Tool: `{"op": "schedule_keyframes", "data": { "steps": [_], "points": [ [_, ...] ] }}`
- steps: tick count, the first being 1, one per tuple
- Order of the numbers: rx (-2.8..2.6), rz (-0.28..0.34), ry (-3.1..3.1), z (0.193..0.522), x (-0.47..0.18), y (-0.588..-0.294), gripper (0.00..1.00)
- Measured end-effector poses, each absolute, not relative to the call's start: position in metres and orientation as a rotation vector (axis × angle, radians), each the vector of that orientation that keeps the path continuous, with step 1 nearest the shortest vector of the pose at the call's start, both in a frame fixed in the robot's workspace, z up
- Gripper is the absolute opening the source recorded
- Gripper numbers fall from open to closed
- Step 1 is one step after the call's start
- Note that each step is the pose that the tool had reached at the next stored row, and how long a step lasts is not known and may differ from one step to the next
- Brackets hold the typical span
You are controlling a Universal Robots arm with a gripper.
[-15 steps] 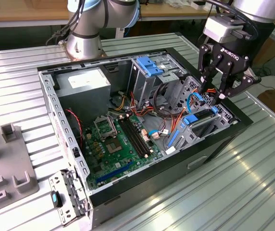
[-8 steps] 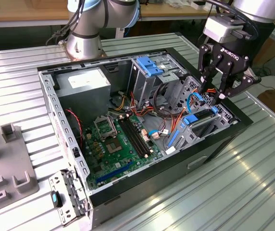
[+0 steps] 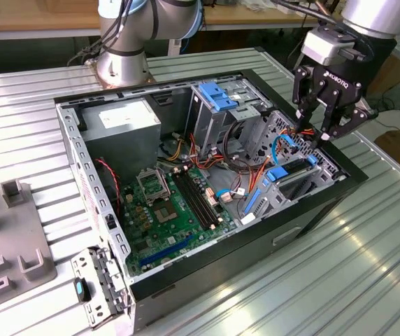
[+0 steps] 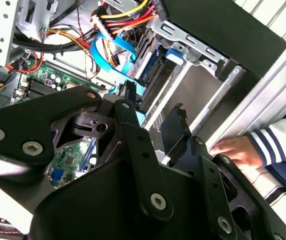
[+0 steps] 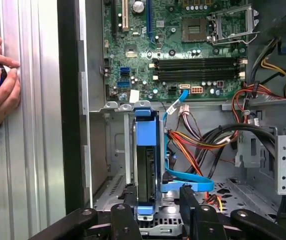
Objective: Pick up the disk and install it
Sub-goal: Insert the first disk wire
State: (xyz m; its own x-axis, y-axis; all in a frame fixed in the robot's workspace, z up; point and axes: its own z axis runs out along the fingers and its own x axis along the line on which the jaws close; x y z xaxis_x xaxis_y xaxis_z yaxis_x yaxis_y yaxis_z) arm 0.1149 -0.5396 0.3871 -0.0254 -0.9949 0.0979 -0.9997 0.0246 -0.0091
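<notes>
The disk [image 5: 145,160], a grey drive in a bright blue carrier, stands on edge in the drive bay at the front corner of the open computer case [image 3: 305,217]. In the exterior view the disk [image 3: 289,175] sits in the bay on that view's right. My gripper [image 3: 319,136] hangs just above it, open. In the first wrist view my gripper [image 5: 156,195] has one finger on each side of the disk's near end, with a gap to each. My gripper [image 4: 154,100] holds nothing in the second wrist view.
A light-blue data cable [image 5: 185,182] and orange and yellow wires [image 5: 208,142] run beside the bay. The motherboard [image 3: 175,210] and power supply [image 3: 119,129] fill the case. A person's hand [image 5: 0,85] rests on the ribbed table beside the case. A grey fixture [image 3: 11,241] stands at the exterior view's left.
</notes>
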Motion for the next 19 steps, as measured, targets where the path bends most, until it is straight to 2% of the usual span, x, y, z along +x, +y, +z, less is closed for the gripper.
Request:
{"op": "schedule_keyframes", "data": {
  "steps": [6, 19],
  "points": [
    [2.147, 0.115, -2.202, 0.371, 0.115, -0.538, 0.47],
    [2.148, 0.114, -2.203, 0.371, 0.115, -0.538, 0.47]
  ]
}}
